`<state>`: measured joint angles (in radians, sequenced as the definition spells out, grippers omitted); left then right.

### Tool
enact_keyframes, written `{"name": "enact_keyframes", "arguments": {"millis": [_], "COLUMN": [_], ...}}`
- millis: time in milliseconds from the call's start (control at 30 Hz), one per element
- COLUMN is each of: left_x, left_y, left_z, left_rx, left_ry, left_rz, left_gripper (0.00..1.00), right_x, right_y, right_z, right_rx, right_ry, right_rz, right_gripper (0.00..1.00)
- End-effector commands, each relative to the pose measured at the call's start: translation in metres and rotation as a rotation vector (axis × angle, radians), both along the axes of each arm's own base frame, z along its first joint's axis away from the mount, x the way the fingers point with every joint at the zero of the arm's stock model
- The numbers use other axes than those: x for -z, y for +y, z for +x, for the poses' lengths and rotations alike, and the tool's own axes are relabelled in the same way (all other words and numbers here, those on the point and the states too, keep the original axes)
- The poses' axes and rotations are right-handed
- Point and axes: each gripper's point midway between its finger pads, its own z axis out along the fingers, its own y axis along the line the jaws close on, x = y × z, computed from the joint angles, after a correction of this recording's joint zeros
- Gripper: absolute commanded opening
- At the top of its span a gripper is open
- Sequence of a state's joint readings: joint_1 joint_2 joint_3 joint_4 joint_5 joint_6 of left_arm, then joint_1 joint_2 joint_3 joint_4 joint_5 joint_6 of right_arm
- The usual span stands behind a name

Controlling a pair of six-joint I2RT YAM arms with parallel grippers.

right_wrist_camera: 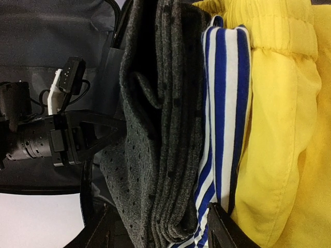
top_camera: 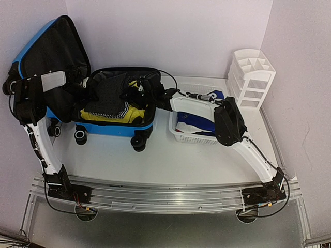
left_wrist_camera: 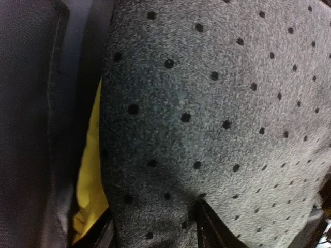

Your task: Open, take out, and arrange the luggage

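Observation:
The blue luggage (top_camera: 111, 128) lies open, its black-lined lid (top_camera: 51, 49) propped up at the back left. Its base holds a grey dotted garment (top_camera: 109, 89) on a blue-and-white striped cloth (right_wrist_camera: 220, 119) and a yellow garment (right_wrist_camera: 282, 129). My right gripper (right_wrist_camera: 164, 227) reaches in from the right. One finger is over the folded grey garment (right_wrist_camera: 155, 155) and the other under the striped cloth, pinching both. My left gripper (left_wrist_camera: 152, 227) comes from the left, pressed into the grey garment (left_wrist_camera: 217, 93), with cloth bunched against its fingers (left_wrist_camera: 209, 227). It also shows in the right wrist view (right_wrist_camera: 103, 132).
A white slatted basket (top_camera: 192, 135) with blue and white cloth stands right of the luggage, under my right arm. A white drawer organiser (top_camera: 252, 77) stands at the back right. The lilac walls close in at the back and sides.

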<state>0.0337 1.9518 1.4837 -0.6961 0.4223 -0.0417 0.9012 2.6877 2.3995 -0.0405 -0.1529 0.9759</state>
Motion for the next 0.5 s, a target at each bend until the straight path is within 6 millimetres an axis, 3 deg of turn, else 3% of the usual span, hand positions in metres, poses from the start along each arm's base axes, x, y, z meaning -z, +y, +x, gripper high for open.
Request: {"name": "enact_keyframes", "arguments": {"millis": [0,167,200,467], "left_x": [-0.031,-0.055,-0.059,-0.100], "left_y": [-0.018,-0.025,-0.025,-0.031], "left_z": [0.010,0.008,0.006,-0.008], "left_rx": [0.028,0.043,0.042,0.042], "left_ry": [-0.066,-0.104,-0.107,-0.167], "left_rz": [-0.112,-0.152,-0.156,-0.202], "left_gripper": [0.34,0.03,0.01,0.00], "right_x": [-0.022,-0.022,-0.022,-0.017], "right_y": [0.000,-0.001,-0.002,0.005], "right_z": [0.003,0.003,0.004,0.003], "right_rx": [0.022,0.022,0.025,0.002], "right_ry": [-0.022,-0.029,-0.033,-0.031], "right_rz": [0.039,0.033,0.030,0.045], "right_gripper": [0.55,0.57,0.57,0.61]}}
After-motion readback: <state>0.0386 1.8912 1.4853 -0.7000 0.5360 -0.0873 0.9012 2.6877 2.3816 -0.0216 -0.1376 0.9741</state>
